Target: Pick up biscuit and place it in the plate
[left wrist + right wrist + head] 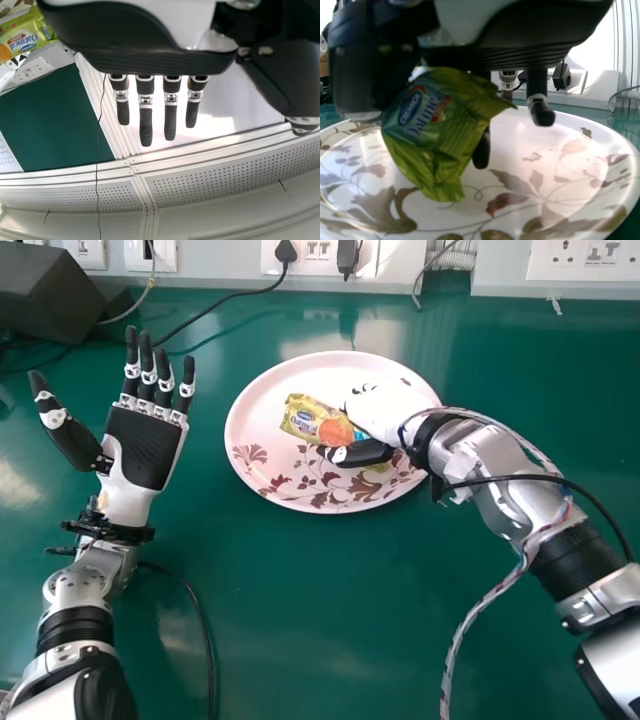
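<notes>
- Biscuit packet [315, 422], yellow-green, sits in my right hand [385, 412] over the plate [241, 425]; in the head view it is just toward ten o'clock from the plate's middle.
- I have the packet pinched between thumb and fingers; in the head view my right arm comes in from four o'clock and my thumb points to nine.
- The head view gives me the packet's orange picture and the whole round of the plate on the green table [300, 640].
- My right wrist view adds the crumpled wrapper up close, tilted beside my thumb, with fingers behind it and leafy pattern below. Whether the wrapper touches the plate, I can't tell.
- My left hand [145, 445] is released and empty, well apart at the plate's nine o'clock, palm up, its fingers straight toward twelve.
- From my left wrist view I get those straight fingers, the packet's printed face and perforated panels [230, 170].
- Beyond the plate, the right wrist view shows a black plug [562, 76] at the wall.
</notes>
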Motion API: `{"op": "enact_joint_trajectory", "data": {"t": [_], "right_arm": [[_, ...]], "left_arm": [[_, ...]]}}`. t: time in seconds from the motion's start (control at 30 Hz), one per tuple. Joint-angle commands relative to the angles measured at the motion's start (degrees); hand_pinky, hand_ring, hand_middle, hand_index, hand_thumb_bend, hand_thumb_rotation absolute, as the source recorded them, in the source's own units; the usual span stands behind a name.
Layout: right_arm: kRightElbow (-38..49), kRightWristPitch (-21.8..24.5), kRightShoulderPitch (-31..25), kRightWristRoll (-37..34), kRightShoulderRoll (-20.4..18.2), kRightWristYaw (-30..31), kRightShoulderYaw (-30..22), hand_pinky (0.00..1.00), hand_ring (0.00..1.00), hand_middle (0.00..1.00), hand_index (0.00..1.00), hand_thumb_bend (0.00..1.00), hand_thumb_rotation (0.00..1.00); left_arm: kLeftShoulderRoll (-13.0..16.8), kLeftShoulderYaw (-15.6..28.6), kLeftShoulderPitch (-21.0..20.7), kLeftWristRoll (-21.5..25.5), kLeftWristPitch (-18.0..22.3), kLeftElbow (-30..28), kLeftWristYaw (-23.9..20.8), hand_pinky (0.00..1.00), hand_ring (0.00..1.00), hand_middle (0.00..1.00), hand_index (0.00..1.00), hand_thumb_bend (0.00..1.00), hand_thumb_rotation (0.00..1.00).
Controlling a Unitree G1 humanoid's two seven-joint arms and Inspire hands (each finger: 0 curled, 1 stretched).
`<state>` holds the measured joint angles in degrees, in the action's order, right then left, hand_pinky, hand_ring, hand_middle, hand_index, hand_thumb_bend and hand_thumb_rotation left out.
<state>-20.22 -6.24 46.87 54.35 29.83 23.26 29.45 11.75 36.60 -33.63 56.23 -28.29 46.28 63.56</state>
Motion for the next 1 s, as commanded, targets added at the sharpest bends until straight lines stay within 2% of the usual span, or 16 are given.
{"op": "enact_joint_trajectory", "data": {"t": [0.0, 0.13, 0.23, 0.43, 0.63, 0.67, 0.73, 0.97], "right_arm": [[-1.7, -0.13, -3.08, -0.27, 0.43, 3.47, 1.89, 0.09, 0.12, 0.19, 0.49, 0.5, 0.06], [-1.1, 0.07, -3.31, -0.48, 0.57, 4.07, 2.05, 0.1, 0.14, 0.23, 0.49, 0.51, 0.06], [-0.87, 0.04, -3.5, -0.58, 0.69, 4.48, 2.26, 0.11, 0.16, 0.29, 0.49, 0.51, 0.07], [-0.53, 0.1, -3.98, -0.85, 0.74, 3.99, 2.21, 0.15, 0.2, 0.51, 0.5, 0.51, 0.09], [-0.08, -0.02, -4.07, -0.77, 0.67, 3.65, 2.34, 0.24, 0.32, 0.64, 0.5, 0.51, 0.1], [0.04, 0.02, -4.1, -0.83, 0.61, 3.65, 2.31, 0.25, 0.33, 0.66, 0.65, 0.64, 0.25], [0.25, 0.14, -4.11, -1.15, 0.44, 3.88, 2.17, 0.24, 0.32, 0.68, 0.73, 0.72, 0.33], [1.33, -0.26, -3.3, -0.64, 0.53, 3.62, 2.4, 0.23, 0.32, 0.7, 0.77, 0.78, 0.35]], "left_arm": [[-2.58, -0.34, 5.72, -1.64, 0.59, 2.82, 0.15, 0.89, 0.76, 0.84, 0.91, 0.96, 0.42], [-3.2, -0.3, 6.26, -1.42, 1.2, 1.78, -0.25, 0.89, 0.76, 0.84, 0.91, 0.95, 0.42], [-3.55, -0.31, 6.65, -1.22, 1.13, 1.02, -0.39, 0.89, 0.78, 0.85, 0.91, 0.95, 0.42], [-3.61, -0.98, 6.98, -2.16, 3.28, 0.73, 0.5, 0.88, 0.78, 0.85, 0.91, 0.95, 0.41], [-4.39, -0.67, 7.6, -1.87, 4.14, -0.08, -0.62, 0.87, 0.77, 0.84, 0.91, 0.96, 0.4], [-4.59, -0.6, 7.74, -1.82, 4.43, -0.4, -0.82, 0.87, 0.76, 0.84, 0.9, 0.96, 0.4], [-4.75, -0.63, 7.99, -1.52, 4.03, -1.23, -1.26, 0.88, 0.76, 0.84, 0.9, 0.96, 0.4], [-4.52, -0.48, 8.25, -1.33, 3.48, -2.25, -2.22, 0.87, 0.74, 0.84, 0.91, 0.96, 0.42]]}}
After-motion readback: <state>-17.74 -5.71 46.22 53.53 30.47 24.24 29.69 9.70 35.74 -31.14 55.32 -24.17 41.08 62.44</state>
